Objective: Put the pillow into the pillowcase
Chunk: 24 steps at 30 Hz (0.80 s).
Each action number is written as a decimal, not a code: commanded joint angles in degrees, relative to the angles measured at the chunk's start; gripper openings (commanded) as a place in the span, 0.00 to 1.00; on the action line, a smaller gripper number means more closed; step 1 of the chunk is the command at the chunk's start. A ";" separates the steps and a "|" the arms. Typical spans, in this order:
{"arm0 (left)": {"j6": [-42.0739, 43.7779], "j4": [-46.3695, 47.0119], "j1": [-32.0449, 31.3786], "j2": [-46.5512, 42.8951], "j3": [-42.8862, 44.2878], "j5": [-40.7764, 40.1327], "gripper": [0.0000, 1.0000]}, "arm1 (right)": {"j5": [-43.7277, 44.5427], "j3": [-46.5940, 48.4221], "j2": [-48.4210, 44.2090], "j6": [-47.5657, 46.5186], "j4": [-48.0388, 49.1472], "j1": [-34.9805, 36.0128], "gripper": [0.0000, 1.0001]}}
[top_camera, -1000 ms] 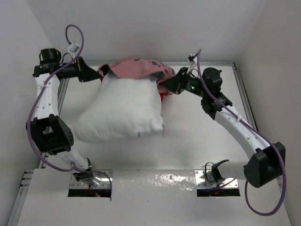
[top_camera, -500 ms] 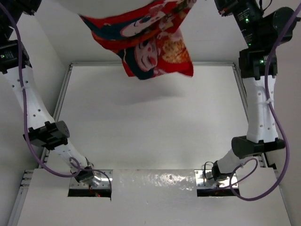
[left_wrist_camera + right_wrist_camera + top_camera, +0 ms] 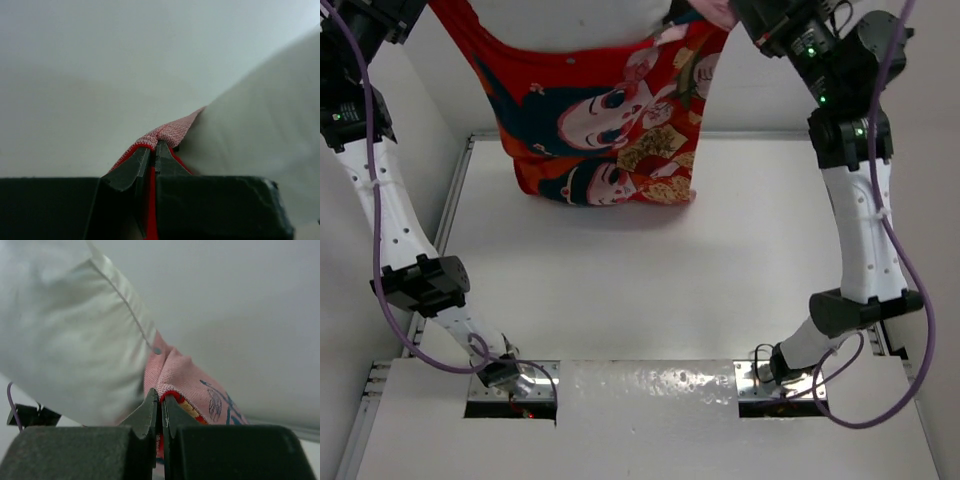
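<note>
Twin white arms, black joints.
Left arm (image 3: 382, 195) and right arm (image 3: 857, 235) looped with purple cables (image 3: 860, 425); green lights (image 3: 811, 50) near right wrist; dark wedge-shaped end effector fingers (image 3: 132, 170).

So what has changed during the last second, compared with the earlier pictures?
Both arms rose higher above the table, lifting the pillowcase and the pillow further up. The pillowcase now hangs in the air with its printed side showing. Unchanged: the left end effector and the right end effector stay shut on the pillowcase's edge.
</note>
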 commanded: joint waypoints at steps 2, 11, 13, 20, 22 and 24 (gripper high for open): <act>0.01 8.19 -2.29 -10.83 -7.52 -3.53 0.00 | 7.33 -15.45 -16.05 2.12 17.91 -1.27 0.00; 16.02 8.25 -10.55 -14.88 -12.68 -8.37 0.00 | 13.47 -19.61 -19.48 -3.08 18.73 -1.35 0.00; 7.52 9.07 -5.68 -7.12 1.27 -10.21 0.00 | 15.07 -8.50 -17.53 -6.19 14.66 -1.35 0.00; 20.08 12.14 -15.22 -22.89 -29.21 -8.37 0.00 | 13.03 -22.16 -21.54 -3.61 17.34 -1.09 0.00; 20.66 0.96 -13.46 -6.59 2.78 -8.72 0.00 | 14.89 -20.05 -20.44 -6.61 12.43 -1.09 0.00; 12.73 11.31 -7.88 2.14 24.02 -5.95 0.00 | 13.32 14.44 -10.08 -9.11 1.66 -1.00 0.00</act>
